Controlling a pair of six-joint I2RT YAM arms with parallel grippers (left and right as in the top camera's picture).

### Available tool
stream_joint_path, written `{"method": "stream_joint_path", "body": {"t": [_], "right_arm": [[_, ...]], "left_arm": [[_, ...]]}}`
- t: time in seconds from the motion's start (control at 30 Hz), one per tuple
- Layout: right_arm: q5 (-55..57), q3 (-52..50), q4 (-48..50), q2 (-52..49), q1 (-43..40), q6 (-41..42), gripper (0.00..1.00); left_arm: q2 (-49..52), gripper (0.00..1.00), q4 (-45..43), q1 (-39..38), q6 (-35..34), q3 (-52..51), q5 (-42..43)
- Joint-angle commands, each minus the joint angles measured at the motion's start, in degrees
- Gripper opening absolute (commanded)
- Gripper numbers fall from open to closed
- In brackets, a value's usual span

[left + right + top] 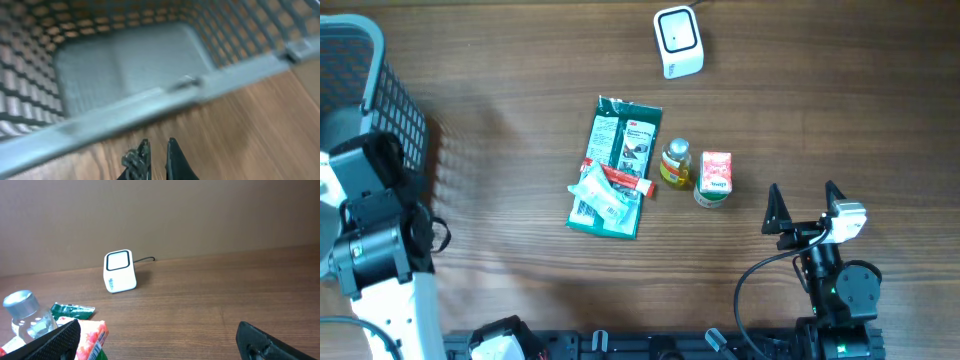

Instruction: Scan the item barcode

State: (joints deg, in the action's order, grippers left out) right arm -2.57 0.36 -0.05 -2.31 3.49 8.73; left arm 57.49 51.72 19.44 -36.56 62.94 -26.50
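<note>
- Count: one scanner (677,40), one basket (405,120), and six items: packet (620,140), tube (625,180), pouch, bottle (675,163), carton (715,175), can.
- Scanner at top centre of the overhead view.
- Packet's long axis runs top to bottom of the frame, slightly tilted. Tube lies slantwise across its lower half. Bottle stands upright.
- Items sit mid-frame. Carton is nearest the right gripper (803,192), up-left of it and not touching.
- Right gripper spread wide, holding nothing.
- Left gripper (158,150) closed on nothing, by the basket rim, well apart from the items.

My left gripper (158,159) closed tight, empty, angled downward — my right gripper (804,203) spread wide, empty, fingers pointing forward.
</note>
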Motion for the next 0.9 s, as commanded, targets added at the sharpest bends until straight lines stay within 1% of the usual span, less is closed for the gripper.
{"method": "stream_joint_path", "body": {"t": [0.0, 0.03, 0.07, 0.1, 0.13, 0.17, 0.2, 0.23, 0.57, 0.7, 0.87], "right_arm": [[-0.1, 0.0, 0.2, 0.3, 0.0, 0.3, 1.0], [-0.1, 0.0, 0.2, 0.3, 0.0, 0.3, 1.0], [-0.1, 0.0, 0.2, 0.3, 0.0, 0.3, 1.0], [-0.1, 0.0, 0.2, 0.3, 0.0, 0.3, 1.0], [-0.1, 0.0, 0.2, 0.3, 0.0, 0.3, 1.0], [-0.1, 0.0, 0.2, 0.3, 0.0, 0.3, 1.0], [-0.1, 0.0, 0.2, 0.3, 0.0, 0.3, 1.0], [-0.1, 0.0, 0.2, 0.3, 0.0, 0.4, 1.0], [-0.1, 0.0, 0.2, 0.3, 0.0, 0.3, 1.0], [-0.1, 0.0, 0.2, 0.3, 0.0, 0.3, 0.99], [-0.1, 0.0, 0.2, 0.3, 0.0, 0.3, 1.0]], "left_arm": [[-2.8, 0.12, -1.7, -1.2, 4.9, 0.1, 8.1], [-3.6, 0.19, -1.9, -1.2, 4.9, 0.1, 9.8], [-4.3, 0.2, -2.2, -1.2, 6.4, 0.1, 15.7], [-4.2, 0.32, -3.0, -1.2, 12.1, 0.1, 21.8], [-3.6, 0.45, -4.0, -1.2, 18.6, 0.1, 28.8], [-2.8, 0.59, -4.7, -1.2, 22.7, 0.1, 33.5], [-1.9, 0.76, -5.1, -1.2, 24.0, 0.1, 35.3], [-0.7, 1.0, -5.0, -1.2, 24.0, 0.1, 35.3], [10.4, 1.0, -3.9, -1.2, 24.0, 0.1, 35.2], [12.4, 1.0, -3.9, -1.2, 24.0, 0.1, 35.2], [12.4, 1.0, -3.9, -1.2, 24.0, 0.1, 35.2]]}}
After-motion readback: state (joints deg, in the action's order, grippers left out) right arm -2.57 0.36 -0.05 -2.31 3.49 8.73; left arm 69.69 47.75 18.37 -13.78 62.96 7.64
